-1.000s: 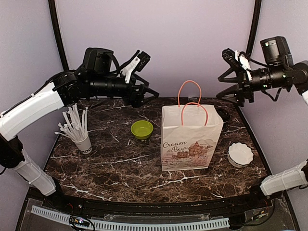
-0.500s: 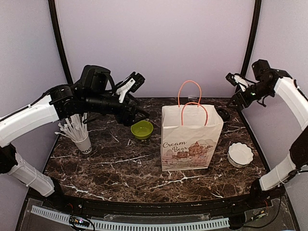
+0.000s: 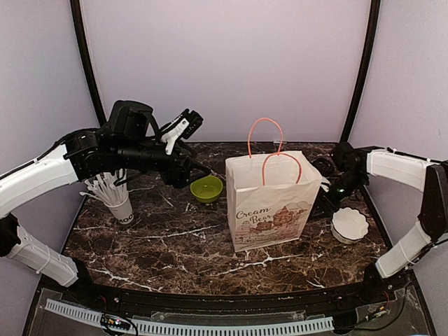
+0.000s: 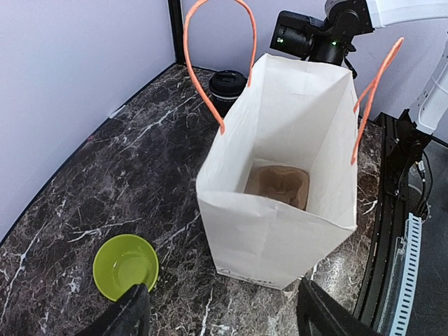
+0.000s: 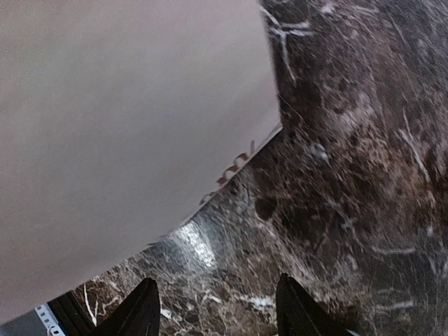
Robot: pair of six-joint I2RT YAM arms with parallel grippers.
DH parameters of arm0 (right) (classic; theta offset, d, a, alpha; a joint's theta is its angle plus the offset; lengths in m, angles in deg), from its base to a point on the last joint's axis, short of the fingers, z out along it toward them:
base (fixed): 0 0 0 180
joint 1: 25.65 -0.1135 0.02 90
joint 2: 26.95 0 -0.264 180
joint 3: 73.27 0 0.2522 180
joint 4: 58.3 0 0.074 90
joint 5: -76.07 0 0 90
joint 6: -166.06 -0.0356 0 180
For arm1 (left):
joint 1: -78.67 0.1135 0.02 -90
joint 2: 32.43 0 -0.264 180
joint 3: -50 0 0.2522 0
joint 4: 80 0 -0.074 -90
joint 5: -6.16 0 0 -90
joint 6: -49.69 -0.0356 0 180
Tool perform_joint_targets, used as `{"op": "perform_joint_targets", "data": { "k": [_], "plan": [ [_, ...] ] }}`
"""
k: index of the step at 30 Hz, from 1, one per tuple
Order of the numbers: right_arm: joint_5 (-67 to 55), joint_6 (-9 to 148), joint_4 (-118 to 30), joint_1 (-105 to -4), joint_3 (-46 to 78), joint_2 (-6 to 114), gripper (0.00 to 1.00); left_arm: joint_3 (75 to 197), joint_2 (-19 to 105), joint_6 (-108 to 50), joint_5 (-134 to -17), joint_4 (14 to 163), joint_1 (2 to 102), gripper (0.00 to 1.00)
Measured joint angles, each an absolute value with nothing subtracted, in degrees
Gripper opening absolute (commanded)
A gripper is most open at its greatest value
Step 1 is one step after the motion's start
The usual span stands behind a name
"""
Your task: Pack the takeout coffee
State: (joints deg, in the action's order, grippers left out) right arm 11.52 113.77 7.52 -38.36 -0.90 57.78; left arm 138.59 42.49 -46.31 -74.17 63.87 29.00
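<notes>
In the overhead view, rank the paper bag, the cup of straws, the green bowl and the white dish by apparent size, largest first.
1. paper bag
2. cup of straws
3. green bowl and white dish: they look about alike, so no ranking between them.

Plain lilac walls (image 3: 231, 63) enclose a dark marble table (image 3: 175, 245) — evenly lit.
</notes>
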Motion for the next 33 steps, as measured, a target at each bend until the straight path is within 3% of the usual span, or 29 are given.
{"op": "perform_joint_targets", "data": {
  "k": [16, 24, 33],
  "plan": [
    [23.50, 111.13, 6.64, -50.29, 3.49, 64.71, 0.57, 138.15, 42.49, -46.10, -77.36, 64.26, 29.00, 0.75],
    [19.01, 113.01, 13.88, -41.55, 12.21, 63.05, 0.71, 136.78, 39.06, -46.10, -79.05, 63.82, 29.00, 0.77],
    [2.40, 111.39, 14.99, -37.00, 32.91, 65.87, 0.87, 134.31, 34.14, -45.70, -79.94, 64.09, 29.00, 0.79]
  ]
}}
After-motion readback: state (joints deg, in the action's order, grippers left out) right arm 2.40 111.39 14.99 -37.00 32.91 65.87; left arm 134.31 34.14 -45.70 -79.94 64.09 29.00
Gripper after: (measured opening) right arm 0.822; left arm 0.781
